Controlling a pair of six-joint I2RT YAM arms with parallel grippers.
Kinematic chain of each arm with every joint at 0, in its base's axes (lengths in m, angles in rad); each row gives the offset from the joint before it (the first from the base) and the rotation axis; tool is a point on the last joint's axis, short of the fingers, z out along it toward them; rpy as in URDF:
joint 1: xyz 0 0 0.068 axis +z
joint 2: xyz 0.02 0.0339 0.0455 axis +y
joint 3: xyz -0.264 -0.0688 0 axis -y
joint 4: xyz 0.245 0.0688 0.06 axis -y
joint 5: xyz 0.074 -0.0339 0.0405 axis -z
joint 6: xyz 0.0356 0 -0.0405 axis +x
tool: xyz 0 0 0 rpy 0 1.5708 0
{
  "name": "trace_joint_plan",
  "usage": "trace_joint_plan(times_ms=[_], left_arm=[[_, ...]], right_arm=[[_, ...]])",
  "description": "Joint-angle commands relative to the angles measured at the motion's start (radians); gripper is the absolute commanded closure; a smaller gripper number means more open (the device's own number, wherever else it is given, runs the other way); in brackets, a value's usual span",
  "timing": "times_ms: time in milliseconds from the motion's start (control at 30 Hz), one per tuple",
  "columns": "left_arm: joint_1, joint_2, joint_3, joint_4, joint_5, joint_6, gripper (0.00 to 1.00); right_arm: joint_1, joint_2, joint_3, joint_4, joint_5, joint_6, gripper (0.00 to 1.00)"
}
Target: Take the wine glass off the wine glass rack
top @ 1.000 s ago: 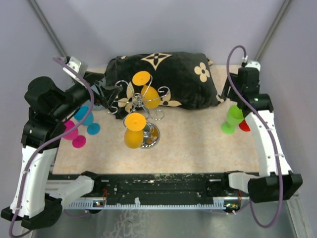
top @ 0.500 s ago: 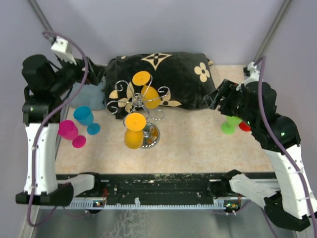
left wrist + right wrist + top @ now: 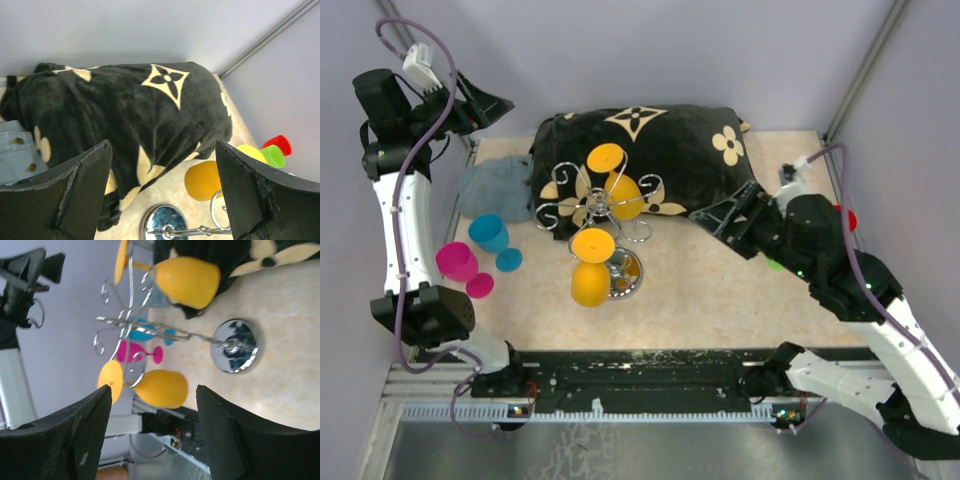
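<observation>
Tabletop (image 3: 720, 290), left arm (image 3: 405, 215) high, right arm (image 3: 825, 260) nearer wine glass rack (image 3: 598, 205)

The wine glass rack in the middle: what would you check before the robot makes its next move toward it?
1. Right pincer open and empty: ok.
2. Right pincer faces the wine glass rack: ok; its wrist view shows the rack straight ahead.
3. Glasses there to take: ok; the near orange glass and the far orange glass both hang on the rack.
4. Left pincer out of the way: ok; raised at the far left corner, open and empty.
5. Rack upright on its round base: ok.
6. Pincer height matches a glass stem: cannot tell.
</observation>
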Motion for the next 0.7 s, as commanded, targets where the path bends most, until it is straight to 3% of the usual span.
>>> trace_joint_plan(times_ms=[0, 100, 233, 667], left_arm=[[-0.001, -0.002, 0.016, 0.126, 0.091, -0.126, 0.12], [0.000, 0.003, -0.010, 0.180, 0.113, -0.181, 0.11], [0.003, -0.001, -0.061, 0.250, 0.149, -0.296, 0.12], [0.028, -0.164, -0.358, 0.496, 0.125, -0.526, 0.11]], right_arm=[[0.219, 0.080, -0.036, 0.257, 0.057, 0.119, 0.31], [0.354, 0.137, -0.066, 0.344, 0.140, 0.164, 0.31], [0.441, 0.155, -0.118, 0.425, 0.213, 0.218, 0.35], [0.487, 0.154, -0.257, 0.638, 0.212, 0.337, 0.45]])
